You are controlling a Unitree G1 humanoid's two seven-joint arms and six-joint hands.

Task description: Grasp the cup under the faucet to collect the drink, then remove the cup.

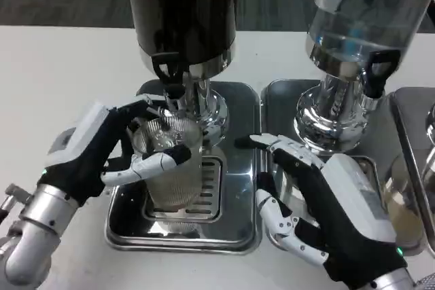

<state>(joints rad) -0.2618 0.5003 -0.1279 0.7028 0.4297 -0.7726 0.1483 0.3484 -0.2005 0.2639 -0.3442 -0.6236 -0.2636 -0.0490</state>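
A clear ribbed cup (pixel 171 168) stands on the drip grate of the left steel tray (pixel 234 229), right beneath the black faucet (pixel 168 73) of the dark drink dispenser (pixel 182 11). My left hand (pixel 109 149) grips the cup, fingers wrapped around its upper half from the left. My right hand (pixel 319 202) hovers over the neighbouring tray with its fingers spread, holding nothing, about a hand's width right of the cup. Whether liquid is in the cup is hard to tell.
A second dispenser (pixel 360 25) with clear liquid stands on the right tray (pixel 275 96), its black tap (pixel 377 73) above my right hand. Another clear cup (pixel 404 205) sits at the far right. White table (pixel 54 79) lies bare to the left.
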